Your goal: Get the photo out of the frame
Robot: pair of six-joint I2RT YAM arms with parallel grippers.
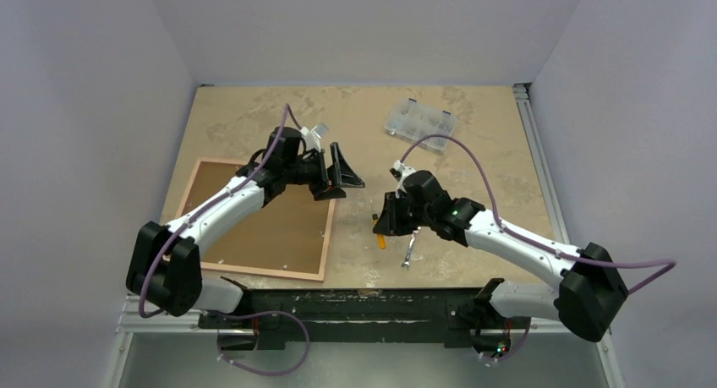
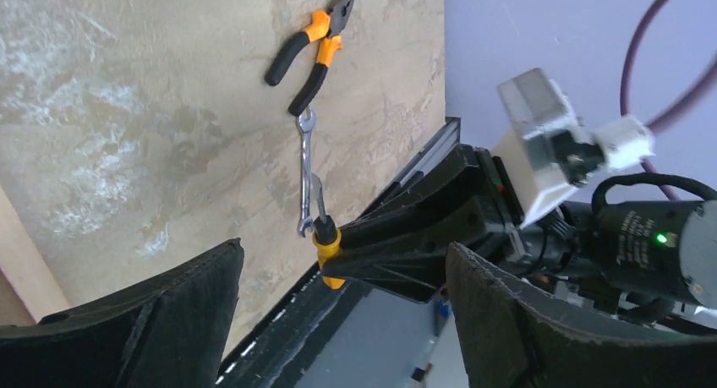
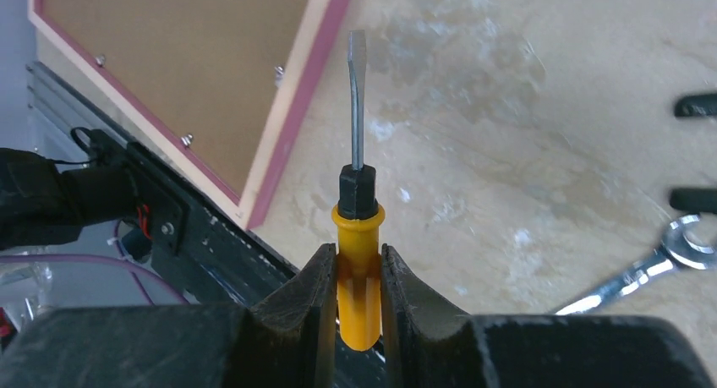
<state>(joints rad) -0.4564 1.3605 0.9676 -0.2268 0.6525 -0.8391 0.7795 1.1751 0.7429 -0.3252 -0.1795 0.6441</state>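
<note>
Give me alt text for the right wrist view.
The right claw grips a yellow-handled flat screwdriver, blade pointing ahead over the beige table. A pink-edged frame lies back-up at upper left; a wrench shows at lower right.

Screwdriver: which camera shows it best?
Right wrist view: the screwdriver fills the centre, flat blade clear, handle clamped in the right gripper. Left wrist view shows only its yellow collar and shaft beside a spanner; top view, just an orange sliver.

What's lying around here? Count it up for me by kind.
Screwdriver: 1
Pliers: 1
Wrench: 1
Picture frame: 1
Clear plastic box: 1
Total: 5
</note>
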